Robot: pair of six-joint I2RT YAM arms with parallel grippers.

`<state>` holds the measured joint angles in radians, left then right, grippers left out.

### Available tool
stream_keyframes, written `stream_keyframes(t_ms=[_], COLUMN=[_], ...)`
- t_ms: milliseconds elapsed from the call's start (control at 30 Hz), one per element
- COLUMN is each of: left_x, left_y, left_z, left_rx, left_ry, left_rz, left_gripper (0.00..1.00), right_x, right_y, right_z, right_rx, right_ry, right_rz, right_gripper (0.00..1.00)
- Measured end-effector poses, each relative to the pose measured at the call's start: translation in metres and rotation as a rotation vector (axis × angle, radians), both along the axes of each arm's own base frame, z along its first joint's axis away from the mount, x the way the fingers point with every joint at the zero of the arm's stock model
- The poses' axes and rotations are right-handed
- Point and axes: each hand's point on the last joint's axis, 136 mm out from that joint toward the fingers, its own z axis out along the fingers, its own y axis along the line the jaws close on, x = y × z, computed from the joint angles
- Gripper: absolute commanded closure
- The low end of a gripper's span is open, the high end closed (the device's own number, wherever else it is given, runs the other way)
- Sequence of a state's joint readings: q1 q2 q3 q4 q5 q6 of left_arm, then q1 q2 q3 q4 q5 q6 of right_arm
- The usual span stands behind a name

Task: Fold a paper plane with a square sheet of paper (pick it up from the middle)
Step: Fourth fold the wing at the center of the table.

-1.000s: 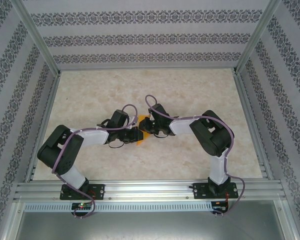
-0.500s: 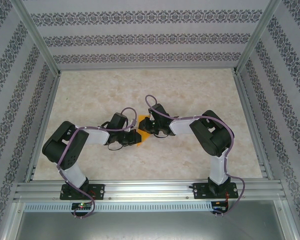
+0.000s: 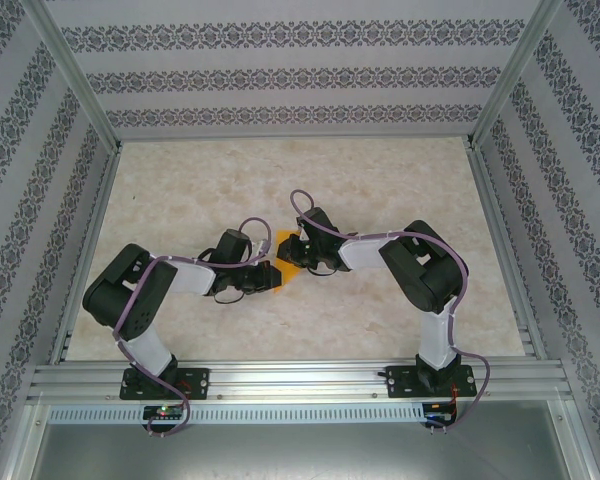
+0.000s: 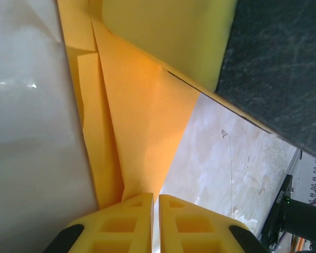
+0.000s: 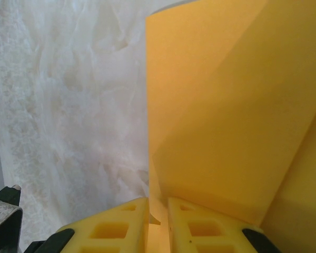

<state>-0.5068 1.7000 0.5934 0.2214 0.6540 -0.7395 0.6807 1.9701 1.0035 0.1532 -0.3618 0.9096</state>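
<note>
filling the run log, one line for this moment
paper: creased, mid-table | left gripper: shut, empty, pressing on paper | right gripper: shut on paper

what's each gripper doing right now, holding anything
left gripper: closed, empty, pressing on the folded orange paper
right gripper: closed, pinching the same paper

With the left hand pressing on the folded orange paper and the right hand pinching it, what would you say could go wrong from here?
The left hand presses on the paper sheet and the right hand pinches it, so pulling apart might tear it. The right grip sits near an edge, so the sheet may slip out. The layered creases seen in the left wrist view could spring open if released.
</note>
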Motion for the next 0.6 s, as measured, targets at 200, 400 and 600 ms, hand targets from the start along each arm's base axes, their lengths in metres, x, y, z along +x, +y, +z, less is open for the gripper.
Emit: stream_keyframes(t_ms=[200,400,600], left_x=[-0.014,-0.065,-0.052], left_y=[0.008,0.04,0.045], left_z=[-0.001,-0.001,0.029], left_rx=[0.009,0.078,0.085], left_ry=[0.028,0.134,0.086], left_rz=[0.0,0.031,0.085], left_gripper=[0.88,0.87,0.87], right_x=[0.0,0.0,-0.001], right_y=[0.0,0.0,0.0], right_z=[-0.001,-0.001,-0.001], right_rx=[-0.002,-0.003,-0.001], right_ry=[0.002,0.002,0.0], right_rz=[0.0,0.0,0.006], right_gripper=[0.83,0.83,0.82])
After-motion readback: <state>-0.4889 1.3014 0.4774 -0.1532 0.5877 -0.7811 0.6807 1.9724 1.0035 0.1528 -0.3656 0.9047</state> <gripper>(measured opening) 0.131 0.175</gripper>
